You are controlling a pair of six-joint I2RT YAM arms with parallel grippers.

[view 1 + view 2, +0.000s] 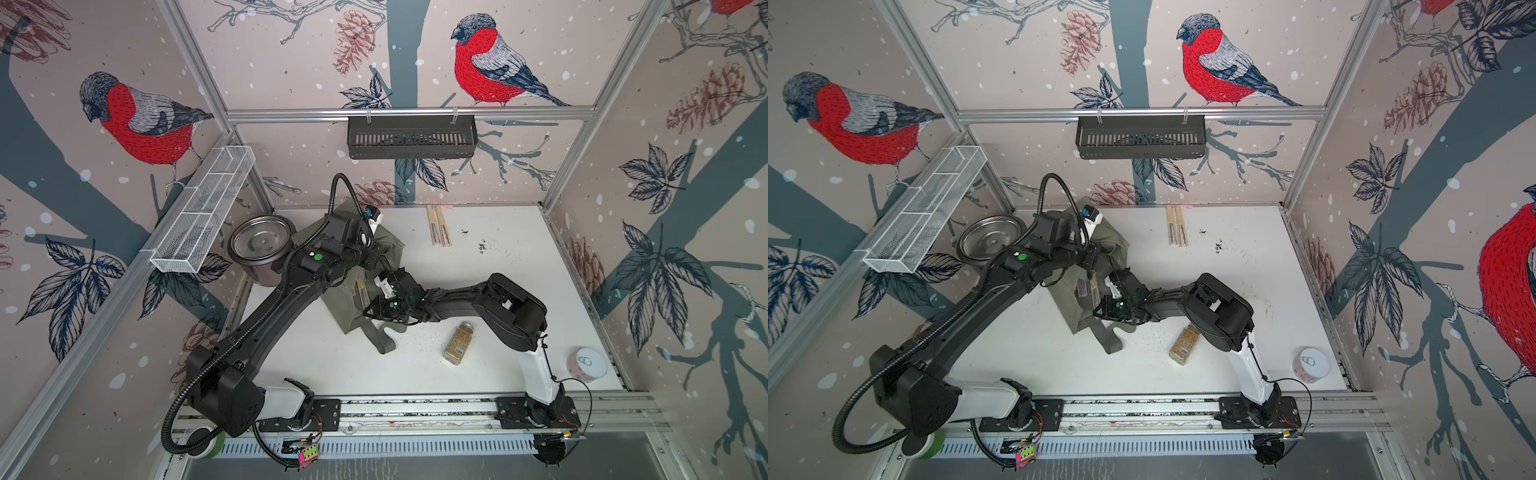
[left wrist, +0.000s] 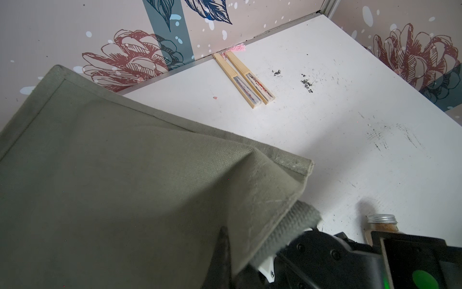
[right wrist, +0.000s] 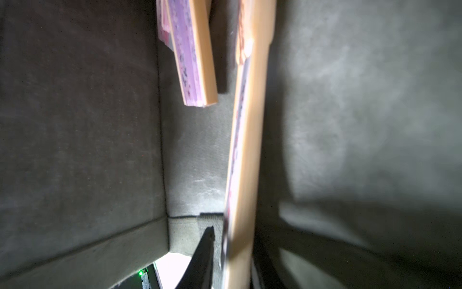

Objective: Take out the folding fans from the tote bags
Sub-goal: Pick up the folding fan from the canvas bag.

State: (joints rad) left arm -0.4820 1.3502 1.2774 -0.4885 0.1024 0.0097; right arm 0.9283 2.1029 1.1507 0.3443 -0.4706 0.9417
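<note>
Tote bag (image 1: pixel 347 309): soft olive-grey canvas, boxy, stitched seams, long webbing straps (image 1: pixel 384 338); sits on left part of table (image 1: pixel 519 299), towards the back, crumpled. L arm (image 1: pixel 286 295) crosses over its far half & hides it in both top views. L gripper (image 2: pixel 232 246) clamped tight on bag's rim fabric next to the ribbed strap, cloth bunched up. R gripper (image 3: pixel 235 241) is inside the bag mouth, fingers either side of a long fan (image 3: pixel 246 150) w/ pale bamboo stick; pinched or not, can't tell, view blurred. Purple-leaved fan (image 3: pixel 193 57) lies deeper in bag, apart from the grip. Two closed fans (image 1: pixel 438 226) lie side by side on table by far wall, pink tassel, well apart from bag. Round steel pot (image 1: pixel 259 241) just beside bag; glass spice jar (image 1: pixel 458 344) on its side near R arm (image 1: pixel 515 309) elbow; tin can (image 1: pixel 586 363) at table edge; dark crumbs (image 1: pixel 482 246) scattered.
</note>
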